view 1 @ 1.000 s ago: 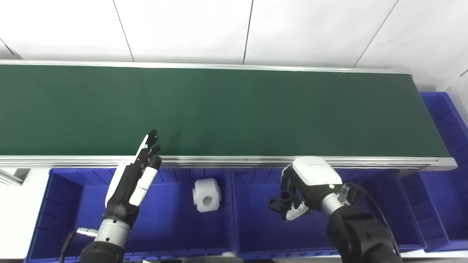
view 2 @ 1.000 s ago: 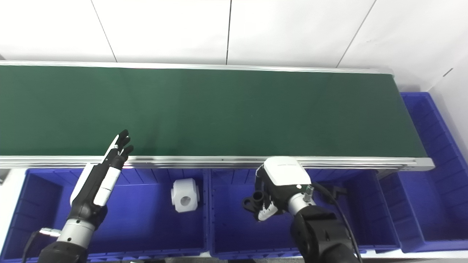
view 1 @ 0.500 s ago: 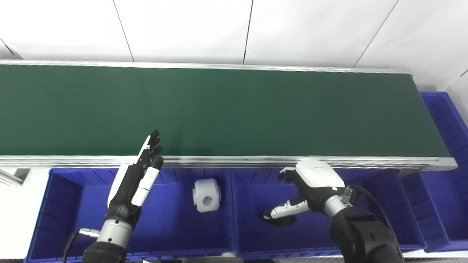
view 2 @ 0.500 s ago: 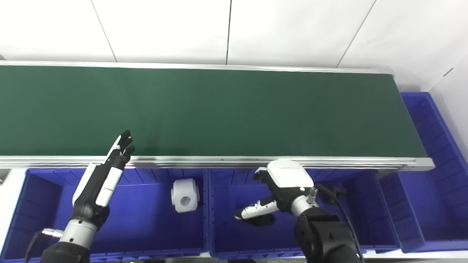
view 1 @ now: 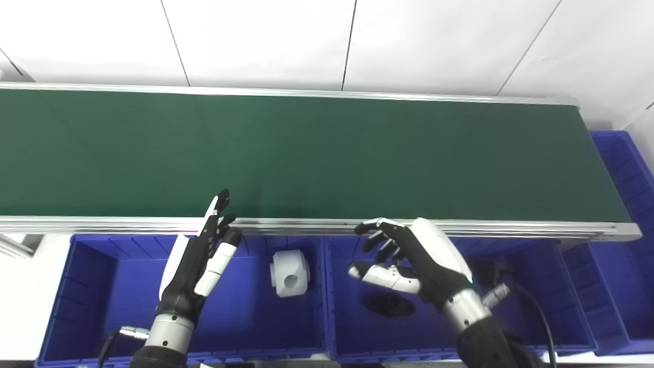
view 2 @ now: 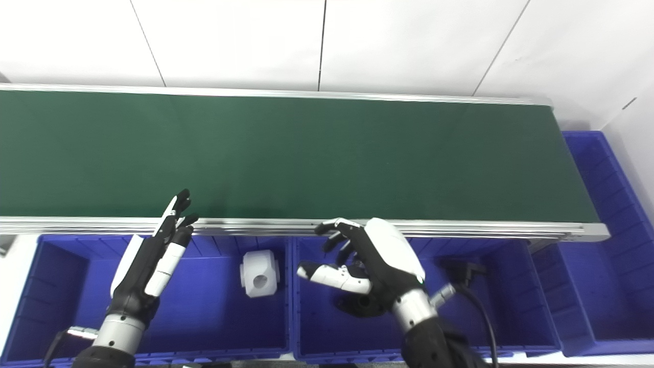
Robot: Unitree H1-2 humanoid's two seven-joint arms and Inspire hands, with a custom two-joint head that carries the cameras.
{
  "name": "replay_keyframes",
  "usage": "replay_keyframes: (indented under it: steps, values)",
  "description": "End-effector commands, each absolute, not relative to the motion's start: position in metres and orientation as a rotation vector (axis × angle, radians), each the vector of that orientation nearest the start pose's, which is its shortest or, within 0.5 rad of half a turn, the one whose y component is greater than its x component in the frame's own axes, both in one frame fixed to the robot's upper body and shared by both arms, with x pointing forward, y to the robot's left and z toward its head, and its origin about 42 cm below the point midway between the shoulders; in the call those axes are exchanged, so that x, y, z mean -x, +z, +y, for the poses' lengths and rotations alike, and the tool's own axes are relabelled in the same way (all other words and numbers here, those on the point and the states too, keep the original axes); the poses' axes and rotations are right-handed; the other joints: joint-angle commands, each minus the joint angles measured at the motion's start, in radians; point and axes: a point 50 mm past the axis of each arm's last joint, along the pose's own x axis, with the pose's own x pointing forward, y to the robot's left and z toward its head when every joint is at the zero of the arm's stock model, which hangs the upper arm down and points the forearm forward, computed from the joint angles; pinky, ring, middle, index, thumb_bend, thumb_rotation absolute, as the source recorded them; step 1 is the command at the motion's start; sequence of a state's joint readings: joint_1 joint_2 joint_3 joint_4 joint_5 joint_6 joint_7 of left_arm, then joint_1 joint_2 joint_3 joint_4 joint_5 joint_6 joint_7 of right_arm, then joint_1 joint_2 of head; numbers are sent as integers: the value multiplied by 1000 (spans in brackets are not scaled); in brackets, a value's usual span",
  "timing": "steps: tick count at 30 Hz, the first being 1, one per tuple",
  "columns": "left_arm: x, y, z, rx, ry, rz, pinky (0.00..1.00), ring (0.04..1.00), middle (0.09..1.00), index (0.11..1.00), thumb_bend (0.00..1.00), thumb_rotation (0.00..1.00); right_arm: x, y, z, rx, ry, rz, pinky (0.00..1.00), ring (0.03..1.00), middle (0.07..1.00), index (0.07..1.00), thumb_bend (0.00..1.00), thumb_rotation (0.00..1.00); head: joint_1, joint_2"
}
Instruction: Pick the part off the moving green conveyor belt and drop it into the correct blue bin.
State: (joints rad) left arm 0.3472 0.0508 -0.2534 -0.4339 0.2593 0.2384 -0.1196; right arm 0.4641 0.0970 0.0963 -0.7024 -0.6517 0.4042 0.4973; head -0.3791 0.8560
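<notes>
A white block point(view 1: 289, 272) is seen in the left blue bin point(view 1: 102, 286), lying on the bin's floor near its right wall, apart from the front and back walls. A round hole is shown in the face turned toward the cameras, and the block's corners are cut off. A white panelled wall point(view 1: 255, 41) is seen across the top, divided by thin dark seams. A piece of aluminium frame point(view 1: 10, 246) is visible at the left edge, above a white surface point(view 1: 23, 306).

Matt green belt point(view 1: 327, 153), brushed metal rails point(view 1: 306, 225), seemingly glossy plastic bins point(view 1: 102, 286)
</notes>
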Motion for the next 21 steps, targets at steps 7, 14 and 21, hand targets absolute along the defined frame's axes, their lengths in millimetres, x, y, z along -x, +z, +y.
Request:
replay_keyframes:
  steps: [7, 14, 21]
  values:
    - [-161, 127, 165, -209, -182, 17, 940, 943, 1000, 1000, 617, 1000, -123, 138, -167, -68, -123, 229, 731, 809, 888, 904, 900, 993, 53, -14]
    - [-160, 122, 162, -210, -165, 3, 929, 958, 1000, 1000, 608, 981, -126, 103, -179, -4, -179, 126, 695, 778, 912, 952, 909, 988, 101, -38]
    - [-157, 116, 157, -206, -136, -32, 906, 949, 1000, 1000, 581, 943, -122, 90, -180, 49, -174, 88, 690, 790, 918, 956, 868, 1000, 147, -87]
